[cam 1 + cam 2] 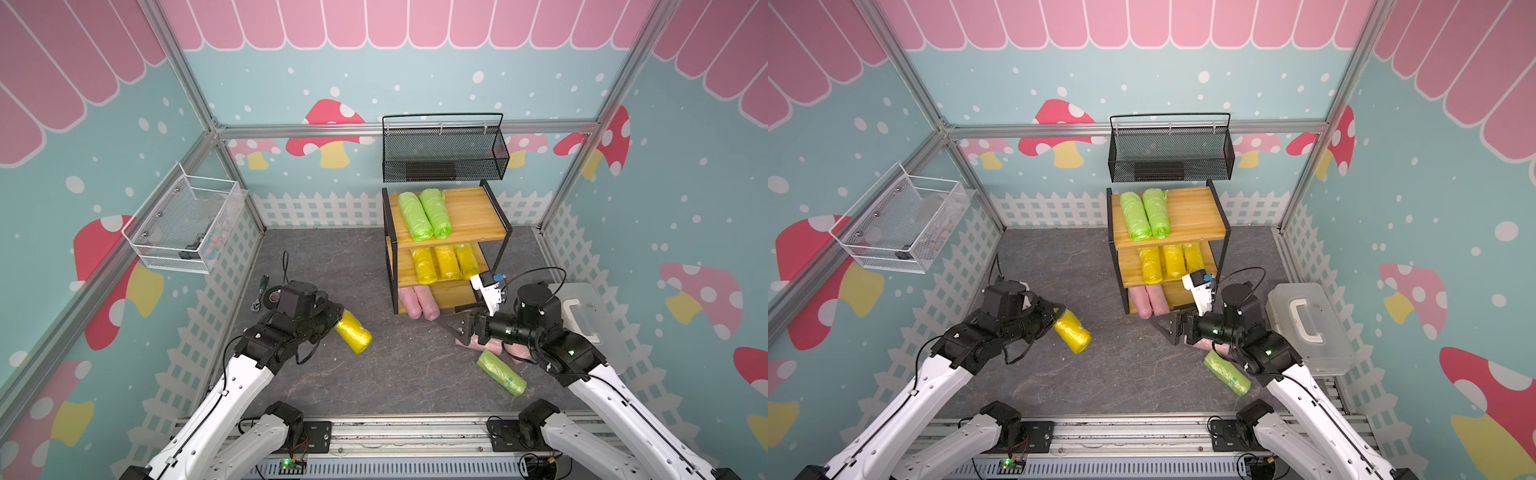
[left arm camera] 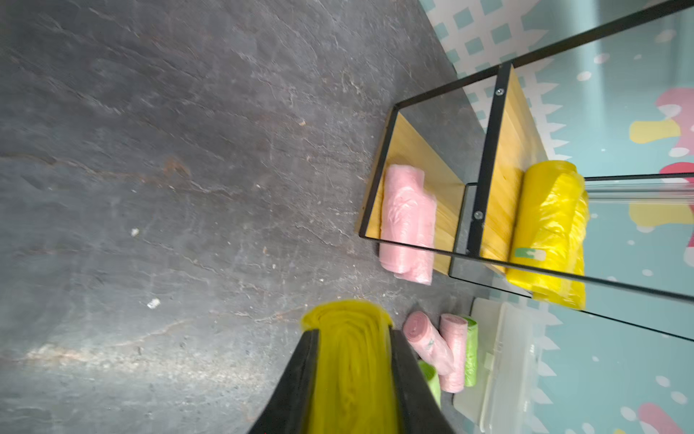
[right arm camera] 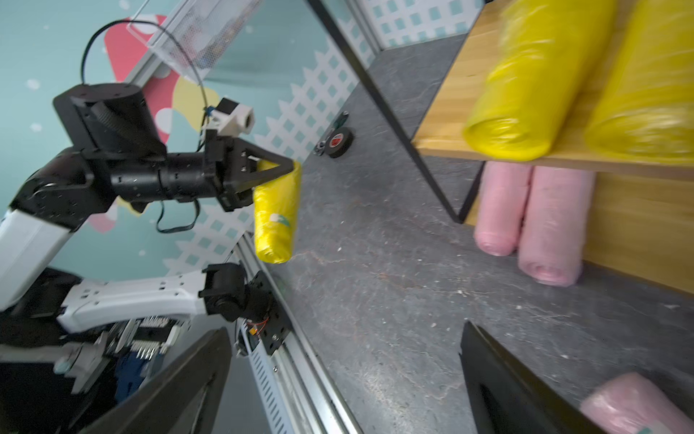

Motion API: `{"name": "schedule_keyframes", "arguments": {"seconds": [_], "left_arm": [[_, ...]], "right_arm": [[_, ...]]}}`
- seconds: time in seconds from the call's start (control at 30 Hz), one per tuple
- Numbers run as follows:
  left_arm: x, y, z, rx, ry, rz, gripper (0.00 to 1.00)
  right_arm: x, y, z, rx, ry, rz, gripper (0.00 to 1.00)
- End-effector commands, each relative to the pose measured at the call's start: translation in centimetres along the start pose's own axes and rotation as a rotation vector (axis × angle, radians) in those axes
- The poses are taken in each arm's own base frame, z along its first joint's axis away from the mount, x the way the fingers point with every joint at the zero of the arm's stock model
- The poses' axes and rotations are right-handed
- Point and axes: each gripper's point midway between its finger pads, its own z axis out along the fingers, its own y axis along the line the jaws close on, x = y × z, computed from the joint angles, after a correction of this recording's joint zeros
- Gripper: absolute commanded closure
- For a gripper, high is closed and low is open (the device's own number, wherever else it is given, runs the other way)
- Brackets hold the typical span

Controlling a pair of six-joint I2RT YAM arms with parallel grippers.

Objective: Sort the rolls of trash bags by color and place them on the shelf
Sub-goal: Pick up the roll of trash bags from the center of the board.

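Left gripper (image 1: 338, 319) is clamped across a yellow roll (image 1: 354, 333) near one end, over the grey floor's (image 1: 332, 257) left half and well apart from the shelf (image 1: 473, 216). That roll's long axis slants from the fingers (image 2: 300, 383) toward the front rail (image 1: 415, 434) and the right. Right gripper (image 3: 343, 334) stands spread wide and empty, raised, just before the shelf. Two green rolls (image 1: 424, 214) lie on the top board, three yellow rolls (image 1: 444, 262) on the middle one and two pink rolls (image 1: 419, 301) on the bottom, all lengthwise front to back, ends facing the arms. Bare floor lies between the held roll and the shelf, though the right wrist camera (image 1: 488, 289) covers part of the rightmost yellow one in both top views. Under the right arm (image 1: 602, 386), loose pink rolls (image 1: 482, 345) are half hidden; a loose green roll (image 1: 500, 372) lies diagonally beside them. A black tape roll (image 1: 274, 296) sits just beyond the left arm (image 1: 245, 374), a clear lidded box (image 1: 582, 316) beside the right one. The held roll clears the floor.
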Motion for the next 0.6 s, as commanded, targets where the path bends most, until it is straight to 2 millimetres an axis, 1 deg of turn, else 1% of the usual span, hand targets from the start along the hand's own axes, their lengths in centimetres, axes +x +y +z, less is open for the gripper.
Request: {"name": "schedule_keyframes", "arguments": {"seconds": [0.0,0.17,0.23,0.37,0.57], "left_arm": [[-0.7,-2.5,-1.6,0.12,-0.088,-0.128,1.0],[0.9,-3.6,-1.3,0.166,-0.045,-0.163,1.0],[1.4,-3.8,-1.3,0.176,-0.051,-0.174,1.0],[1.9,-4.0,-1.4,0.216,-0.067,-0.214,1.0],[2.3,-4.5,-1.5,0.239,-0.05,-0.235,1.0]], "right_arm": [[0.3,1.0,0.8,-0.027,0.0,0.011,0.01],[0.9,3.4,2.8,-0.086,0.05,-0.039,0.01],[1.4,4.0,3.9,-0.08,0.085,-0.054,0.01],[2.0,5.6,5.5,-0.102,0.126,-0.099,0.01],[2.2,7.4,7.0,-0.13,0.151,-0.141,0.01]]}}
